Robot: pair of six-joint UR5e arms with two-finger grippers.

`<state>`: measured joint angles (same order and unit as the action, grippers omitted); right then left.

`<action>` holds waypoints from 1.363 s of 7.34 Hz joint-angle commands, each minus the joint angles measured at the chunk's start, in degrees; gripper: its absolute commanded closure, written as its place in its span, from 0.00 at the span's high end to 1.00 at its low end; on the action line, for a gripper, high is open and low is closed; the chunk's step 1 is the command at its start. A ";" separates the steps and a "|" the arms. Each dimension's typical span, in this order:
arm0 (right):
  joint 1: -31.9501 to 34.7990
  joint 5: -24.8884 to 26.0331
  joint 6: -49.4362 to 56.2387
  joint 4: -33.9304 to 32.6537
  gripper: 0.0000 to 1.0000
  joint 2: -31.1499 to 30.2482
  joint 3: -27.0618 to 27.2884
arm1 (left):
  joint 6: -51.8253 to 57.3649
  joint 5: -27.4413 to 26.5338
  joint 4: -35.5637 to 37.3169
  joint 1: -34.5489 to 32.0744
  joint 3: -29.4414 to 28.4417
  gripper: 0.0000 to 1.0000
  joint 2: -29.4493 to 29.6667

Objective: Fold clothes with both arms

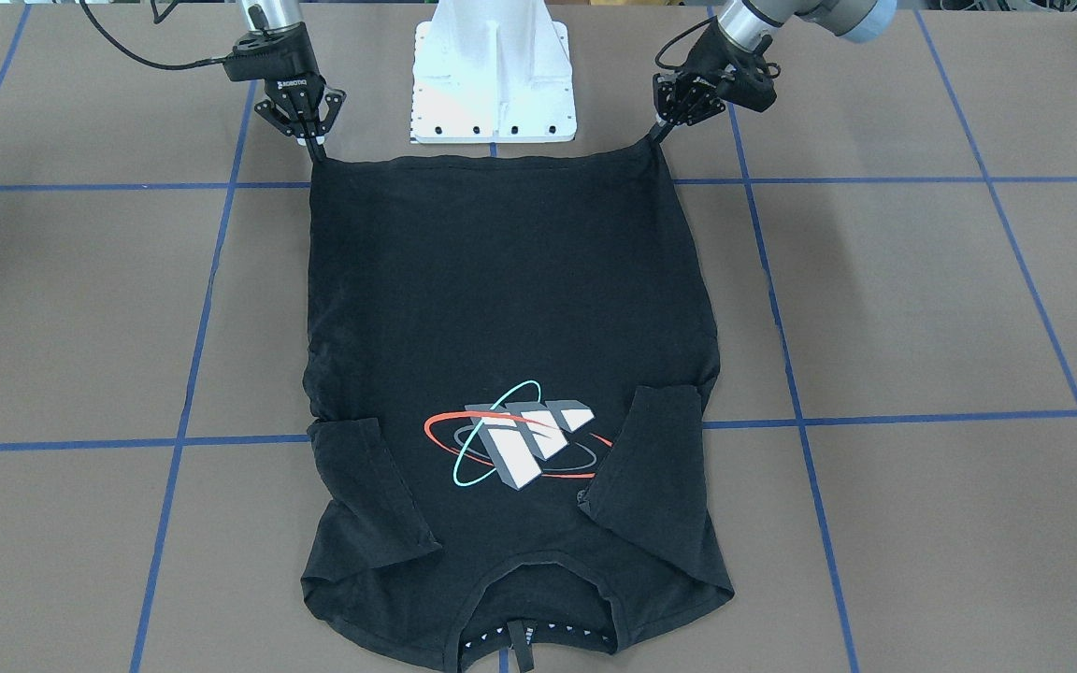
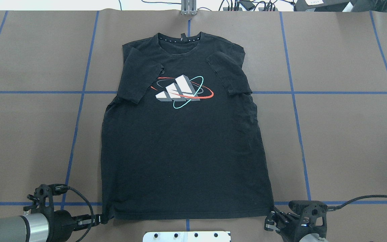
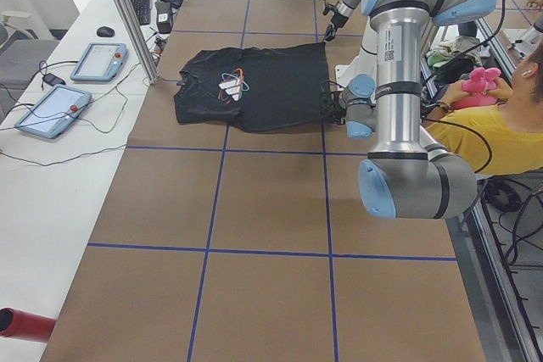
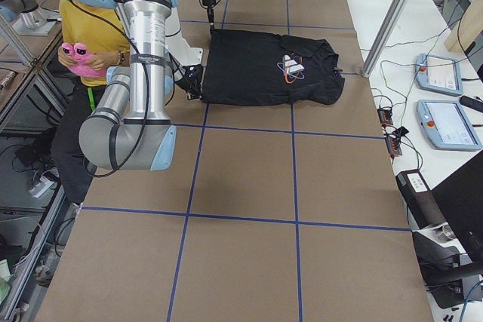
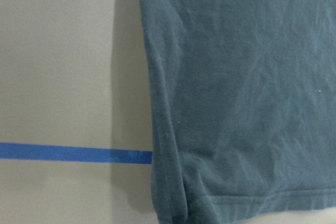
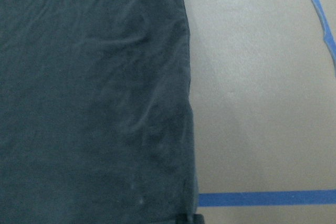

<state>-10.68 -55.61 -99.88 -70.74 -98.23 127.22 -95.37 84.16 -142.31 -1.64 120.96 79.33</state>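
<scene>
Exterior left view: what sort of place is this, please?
Probably a robotics lab workstation. The table is gridded with blue tape, two touchscreen pendants lie on the side bench, and two robot arms hold a black T-shirt by its hem corners.

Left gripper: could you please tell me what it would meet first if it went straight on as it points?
The T-shirt: the left gripper has its tips at the near hem corner, apparently pinching it.

A brown counter (image 2: 348,134) carries a grid of blue tape lines (image 2: 348,92). Beyond its far edge runs a white bench (image 3: 51,175) (two tablet-like pendants (image 3: 97,61) lie there), with a grey metal post (image 3: 129,19).
</scene>
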 commanded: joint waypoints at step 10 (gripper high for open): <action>-11.38 -17.71 2.32 -19.25 0.00 0.59 31.95 | 15.39 27.81 29.63 -9.43 32.76 0.00 -4.19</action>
<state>-19.94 -75.38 -97.43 -89.62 -97.73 158.43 -79.96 111.91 -113.06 -12.04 152.78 74.91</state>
